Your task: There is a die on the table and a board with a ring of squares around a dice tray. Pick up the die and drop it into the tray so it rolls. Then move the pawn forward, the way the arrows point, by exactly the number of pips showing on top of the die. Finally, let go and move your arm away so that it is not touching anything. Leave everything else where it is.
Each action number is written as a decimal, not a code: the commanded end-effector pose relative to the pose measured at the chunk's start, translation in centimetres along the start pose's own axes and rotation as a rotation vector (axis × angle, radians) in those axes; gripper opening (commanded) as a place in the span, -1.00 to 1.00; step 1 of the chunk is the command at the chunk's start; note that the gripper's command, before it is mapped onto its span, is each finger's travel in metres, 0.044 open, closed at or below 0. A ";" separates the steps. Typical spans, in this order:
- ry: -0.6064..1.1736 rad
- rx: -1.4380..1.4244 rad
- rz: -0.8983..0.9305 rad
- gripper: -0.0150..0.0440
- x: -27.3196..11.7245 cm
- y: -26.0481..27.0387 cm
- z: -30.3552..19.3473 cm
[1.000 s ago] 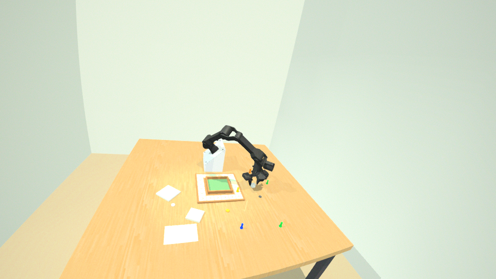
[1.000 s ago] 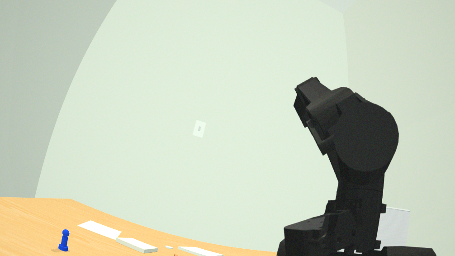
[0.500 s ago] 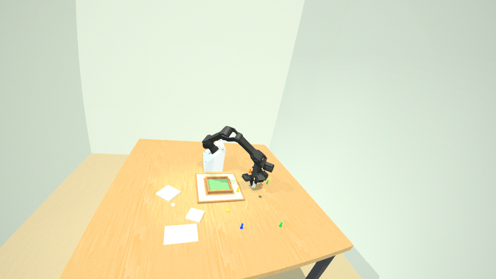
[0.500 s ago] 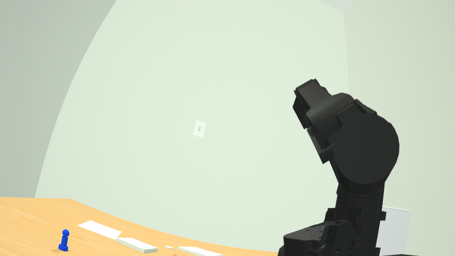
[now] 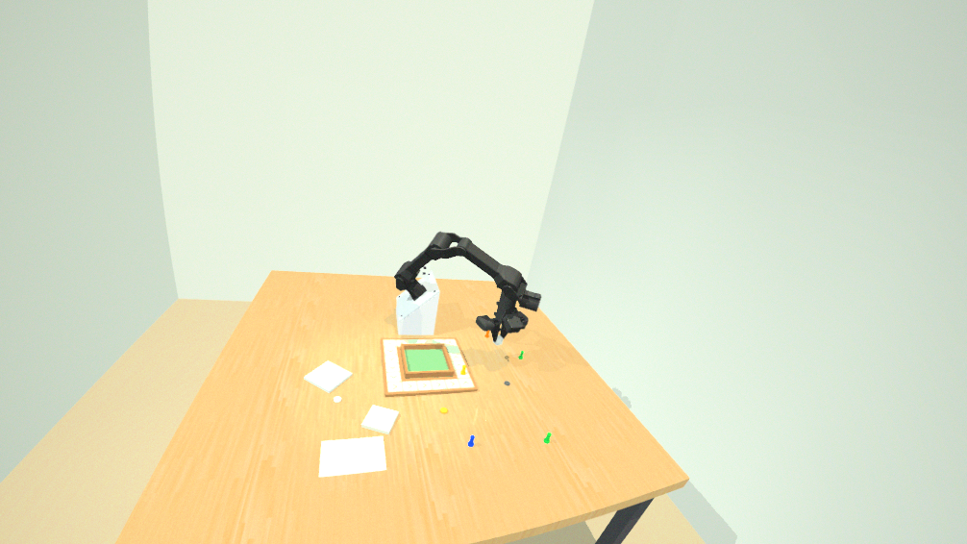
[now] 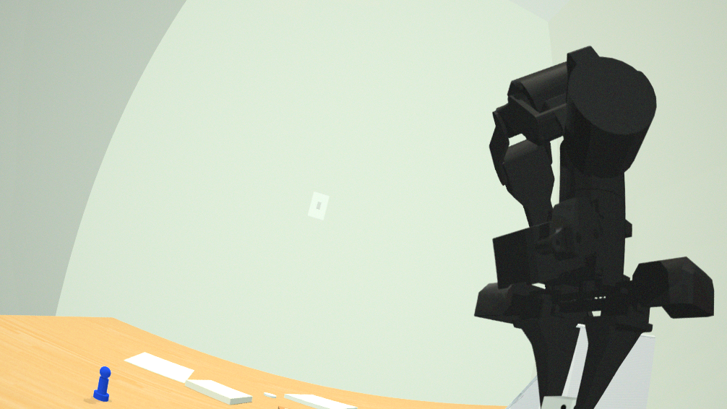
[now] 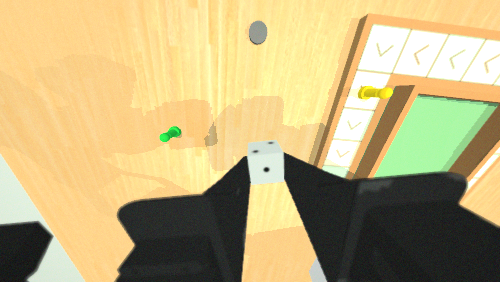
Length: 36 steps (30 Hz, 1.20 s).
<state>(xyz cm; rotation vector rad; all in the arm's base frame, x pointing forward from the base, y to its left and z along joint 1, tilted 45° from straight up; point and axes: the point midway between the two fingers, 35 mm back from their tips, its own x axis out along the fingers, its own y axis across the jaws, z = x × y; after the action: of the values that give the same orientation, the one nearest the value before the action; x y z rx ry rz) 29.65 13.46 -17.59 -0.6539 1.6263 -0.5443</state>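
1. Because the table (image 5: 203, 432) carries everything else, take it first: a wooden top holding the board, several white cards, and loose pawns and discs that are to be left alone.
2. Arm (image 5: 473, 260): it arches from its white base block over to the far right side of the board, wrist pointing down.
3. Board (image 5: 466, 383): a white ring of arrow-marked squares inside a wooden border, lying flat in the middle of the table.
4. Tray (image 7: 440, 135): the green, wooden-walled well at the board's centre – nothing is visible in the part of it that shows.
5. Gripper (image 7: 266, 172): pinched onto the die, one finger against each side, off the right edge of the board.
6. Pawn (image 7: 375, 92): the yellow piece on a ring square beside the tray wall; judged to be the one to advance, since it is the only piece seen on the board.
7. Die (image 7: 266, 162): white, gripped at the fingertips and, judging by the shadow below it, off the table.
8. Step in hand: the pick-up of the die – apparently complete.
9. Next move: carry the die across the ring to a point above the green tray, then release from enough height for it to tumble, without brushing the yellow pawn.
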 end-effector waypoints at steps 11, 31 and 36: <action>-0.008 -0.132 0.015 -0.49 -3.6 -2.6 0.0; -0.020 -0.632 0.020 -0.49 -2.6 -12.1 0.0; -0.021 -0.756 0.017 -0.49 -2.1 -14.4 -0.5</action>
<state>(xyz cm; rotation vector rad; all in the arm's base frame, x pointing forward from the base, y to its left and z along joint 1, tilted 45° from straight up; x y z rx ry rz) 31.07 5.47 -7.12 -1.1378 1.8034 0.0640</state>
